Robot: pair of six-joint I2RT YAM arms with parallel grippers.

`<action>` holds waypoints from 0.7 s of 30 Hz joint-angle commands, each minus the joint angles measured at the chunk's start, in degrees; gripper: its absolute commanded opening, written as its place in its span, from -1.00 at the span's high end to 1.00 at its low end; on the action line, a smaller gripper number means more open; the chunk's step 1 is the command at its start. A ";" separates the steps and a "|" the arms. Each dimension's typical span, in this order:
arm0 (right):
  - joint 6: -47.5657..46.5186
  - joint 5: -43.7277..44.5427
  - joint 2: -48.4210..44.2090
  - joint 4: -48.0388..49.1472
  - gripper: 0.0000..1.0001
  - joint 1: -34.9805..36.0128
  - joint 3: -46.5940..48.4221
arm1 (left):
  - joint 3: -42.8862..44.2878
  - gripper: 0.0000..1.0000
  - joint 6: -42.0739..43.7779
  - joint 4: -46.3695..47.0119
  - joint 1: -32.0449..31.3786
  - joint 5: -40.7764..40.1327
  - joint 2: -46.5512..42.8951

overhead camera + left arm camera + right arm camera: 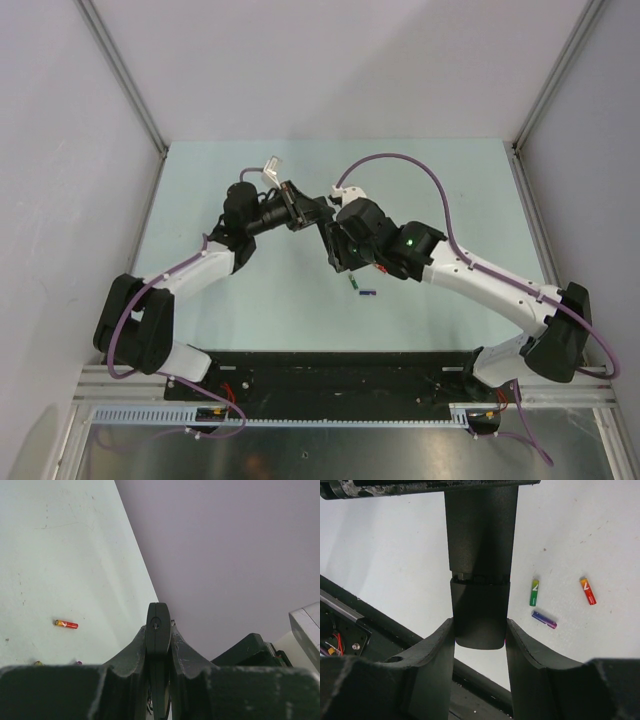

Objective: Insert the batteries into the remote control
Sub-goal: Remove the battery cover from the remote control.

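Right wrist view: the remote control (480, 540) hangs lengthwise above the table (385, 550), with a cross seam showing partway down its black body. The right gripper (480, 630) is closed on the remote's lower section, one finger pressed to each long side. On the table to the right of the remote lie three batteries, all apart from it: the green battery (534, 592), the red battery (588, 591) further right, and the blue-purple battery (543, 619) just below the green one. None of the three touches another. Left wrist view: the left gripper (158, 630) is clamped on the same remote, seen edge-on as a thin black blade between its fingers. Top external view: both arms meet over the middle of the table, grippers nearly tip to tip; the remote itself is hard to make out there.
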 commanded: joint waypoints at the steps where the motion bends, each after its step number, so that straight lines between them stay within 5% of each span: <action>1: 0.05 0.16 -3.22 -4.57 1.00 1.40 1.92 | 2.73 0.99 2.78 0.27 1.03 -2.08 -0.28; 21: 1.98 3.93 -8.93 2.11 1.00 1.76 -0.19 | 0.00 1.00 2.08 0.01 1.47 -1.47 -1.33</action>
